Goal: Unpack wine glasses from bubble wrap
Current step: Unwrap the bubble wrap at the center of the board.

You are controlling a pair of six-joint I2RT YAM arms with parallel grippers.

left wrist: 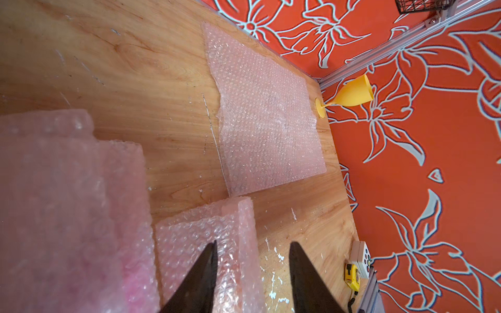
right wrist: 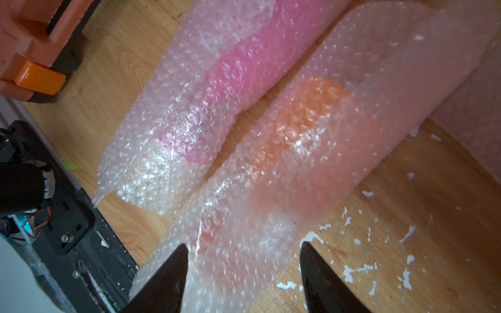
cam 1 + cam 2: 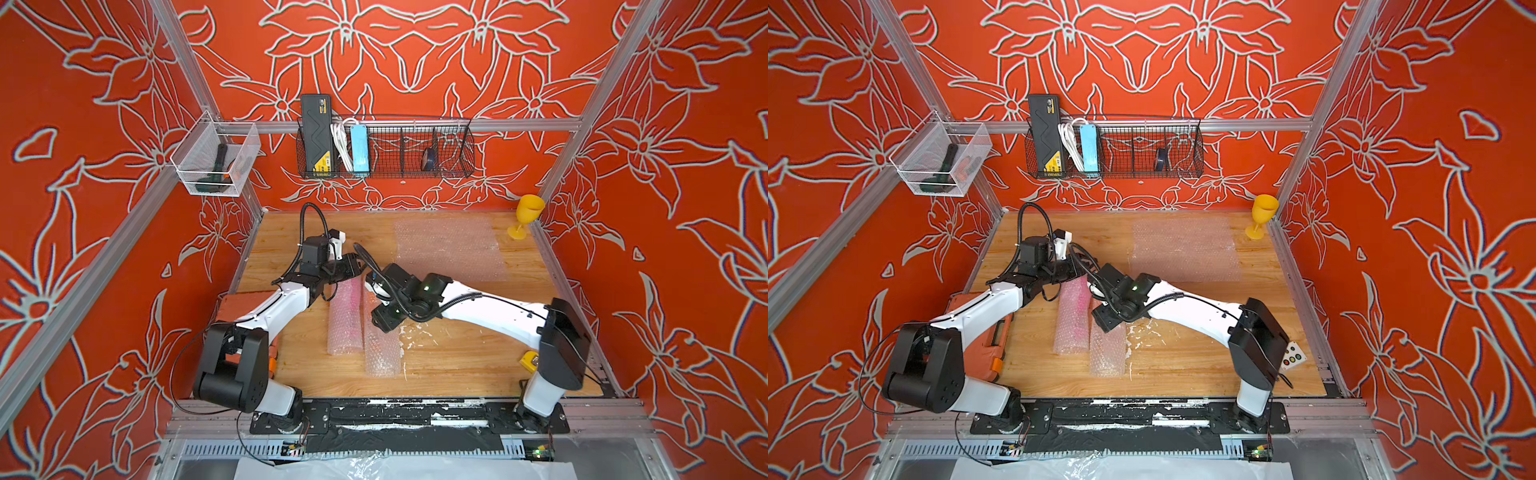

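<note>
Rolls are lying side by side on the table [image 3: 457, 374]. The pink roll [image 2: 173, 113] is showing a pink goblet [image 2: 235, 76] through its bubbles, and the orange roll [image 2: 339, 168] is showing an orange goblet [image 2: 306, 108]. The right gripper [image 2: 244, 245] is straddling the orange roll with its jaws wide and the roll filling the gap; I cannot tell whether the pads are pressing it. The left gripper [image 1: 253, 244] is hovering over that roll's far end, jaws partly apart, one finger over bubbles and the other over bare wood, gripping nothing. A flat sheet [image 3: 449, 247] is lying toward the far right, and the yellow goblet [image 3: 528, 214] is standing upright in the far right corner.
</note>
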